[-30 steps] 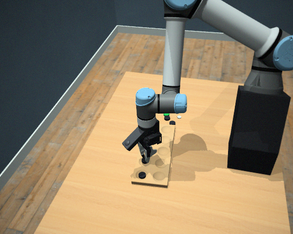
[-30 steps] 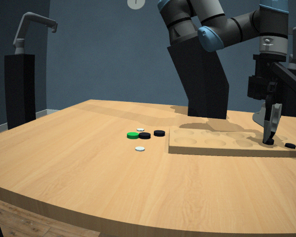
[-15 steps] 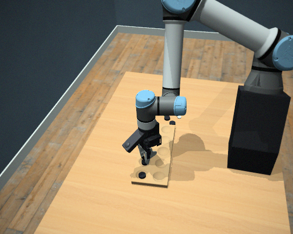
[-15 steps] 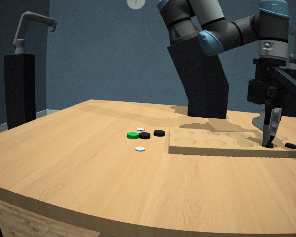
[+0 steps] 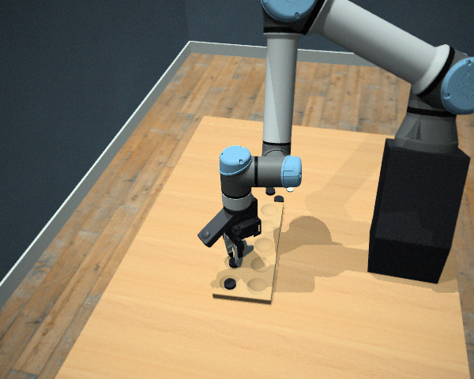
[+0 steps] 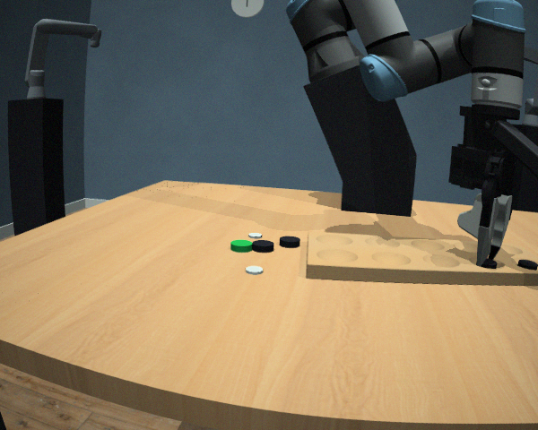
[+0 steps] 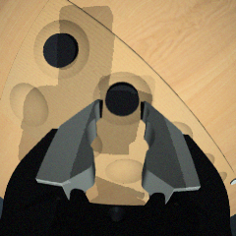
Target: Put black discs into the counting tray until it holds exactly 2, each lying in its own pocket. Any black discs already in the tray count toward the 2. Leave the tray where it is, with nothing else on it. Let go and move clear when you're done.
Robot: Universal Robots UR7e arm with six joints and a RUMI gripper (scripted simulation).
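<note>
The wooden counting tray [image 5: 250,253] lies on the table and also shows in the exterior view [image 6: 422,259]. One black disc [image 5: 229,283] lies in the near corner pocket; it shows in the wrist view [image 7: 60,49] too. A second black disc [image 7: 122,98] [image 5: 233,263] rests in the adjacent pocket, between my fingertips. My gripper [image 7: 121,101] [image 6: 490,256] stands low over that pocket, pointing straight down. Its fingers are slightly open, with a thin gap on each side of the disc.
Beyond the tray's far end lie two loose black discs [image 6: 263,245] [image 6: 290,241], a green disc [image 6: 240,245] and two white discs [image 6: 255,235] [image 6: 254,270]. The arm's black base block [image 5: 416,208] stands to the right of the tray.
</note>
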